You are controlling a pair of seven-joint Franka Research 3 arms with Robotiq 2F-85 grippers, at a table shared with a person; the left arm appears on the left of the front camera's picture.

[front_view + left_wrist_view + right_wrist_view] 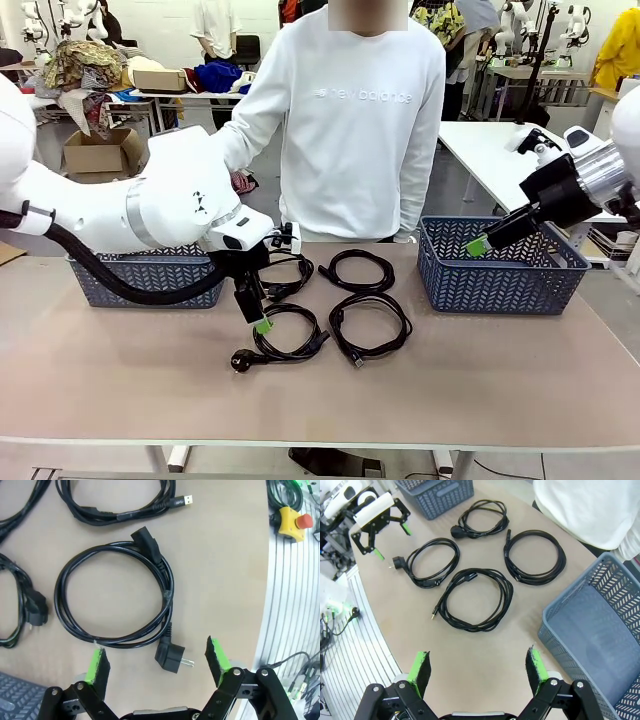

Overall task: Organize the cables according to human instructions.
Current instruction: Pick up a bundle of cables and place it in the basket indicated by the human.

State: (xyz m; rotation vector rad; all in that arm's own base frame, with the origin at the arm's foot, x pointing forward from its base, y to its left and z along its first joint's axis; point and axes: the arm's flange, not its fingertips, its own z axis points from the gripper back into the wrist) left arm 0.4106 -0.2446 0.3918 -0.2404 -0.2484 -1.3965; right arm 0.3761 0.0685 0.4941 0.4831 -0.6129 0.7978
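Lowering is best centred over the bundled strands of the cable (pixel 169 595), beside its plug (pixel 170 657), so all loops are caught by the wide-open left gripper (pixel 157 662).

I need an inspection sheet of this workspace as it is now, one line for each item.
Surface: tan table; left basket and right basket at its ends.
Job's things: near-left cable, near-right cable, far-left cable, far-right cable, all coiled on the table, none held.
Clutter: nothing seen.
Grippers: left gripper open, over the near-left cable's plug; right gripper open, by the right basket.
Cables: left arm's thick black hose runs before the left basket.
Surroundings: person in white sweater at far side; other tables behind.
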